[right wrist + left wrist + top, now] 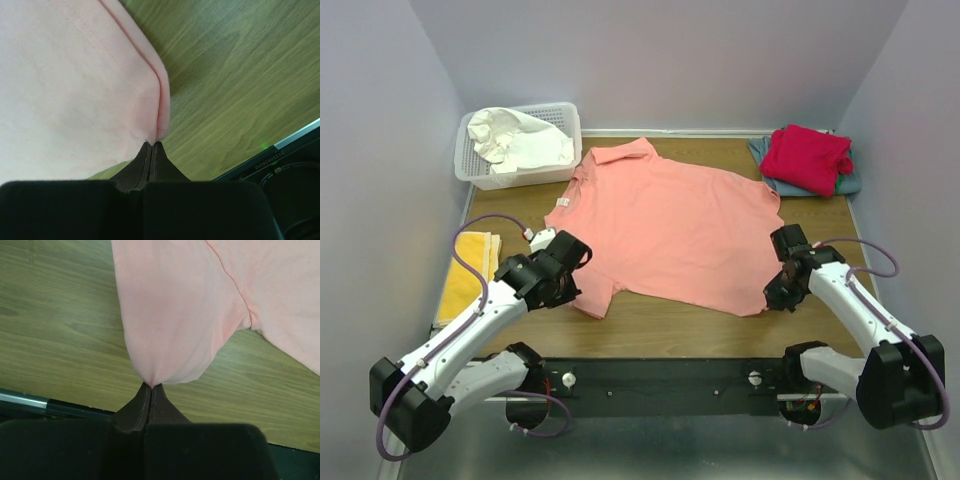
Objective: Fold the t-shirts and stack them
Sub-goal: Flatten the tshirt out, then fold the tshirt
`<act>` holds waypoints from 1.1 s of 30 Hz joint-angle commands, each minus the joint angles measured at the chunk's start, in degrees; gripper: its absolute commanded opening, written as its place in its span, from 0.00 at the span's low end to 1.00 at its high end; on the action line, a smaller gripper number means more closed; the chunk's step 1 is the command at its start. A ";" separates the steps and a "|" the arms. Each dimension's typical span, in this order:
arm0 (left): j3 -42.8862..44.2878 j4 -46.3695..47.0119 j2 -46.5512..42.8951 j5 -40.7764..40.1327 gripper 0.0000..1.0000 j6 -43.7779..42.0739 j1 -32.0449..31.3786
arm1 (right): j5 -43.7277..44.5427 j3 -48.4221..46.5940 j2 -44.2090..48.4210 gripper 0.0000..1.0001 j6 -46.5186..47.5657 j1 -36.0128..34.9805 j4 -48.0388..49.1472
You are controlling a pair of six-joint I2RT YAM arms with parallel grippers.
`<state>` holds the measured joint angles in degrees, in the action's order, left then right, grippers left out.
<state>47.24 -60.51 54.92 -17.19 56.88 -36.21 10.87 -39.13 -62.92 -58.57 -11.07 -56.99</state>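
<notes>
A large salmon-pink t-shirt (pixel 675 225) with a small collar lies spread flat in the middle of the table. My left gripper (pixel 582 285) is shut on its near left sleeve edge; the left wrist view shows the pinched cloth (pixel 170 325) at the gripper's tips (pixel 151 386). My right gripper (pixel 772 297) is shut on the shirt's near right corner, seen in the right wrist view (pixel 90 75) at the tips (pixel 152 143). A crimson-red shirt (pixel 807 158) lies folded on a grey-blue one (pixel 850 183) at the far right. A white shirt (pixel 515 138) lies crumpled in the basket.
A white plastic lattice basket (pixel 560 115) stands at the far left corner. A folded yellow cloth (pixel 468 270) lies at the left edge. Pale walls close in the left, back and right sides. A black rail (pixel 660 380) runs along the near edge.
</notes>
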 commanded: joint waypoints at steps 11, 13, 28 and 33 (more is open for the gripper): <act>1.27 -3.56 1.51 1.82 0.00 5.87 -1.32 | 0.11 -3.58 -10.47 0.01 -0.94 0.17 -3.47; 1.80 -3.56 1.95 1.37 0.00 6.31 -1.32 | 0.98 -4.54 -10.12 0.01 0.38 0.17 -5.05; 2.14 -1.45 2.30 1.29 0.00 6.40 -1.59 | 6.00 -9.29 -5.12 0.01 -1.73 0.17 -9.89; 6.27 -0.58 7.57 -3.46 0.00 4.99 -1.59 | 7.14 -10.61 -3.62 0.01 -2.34 0.08 -9.54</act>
<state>49.08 -62.52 59.00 -15.03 62.81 -37.28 14.52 -47.27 -68.07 -58.81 -11.07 -65.19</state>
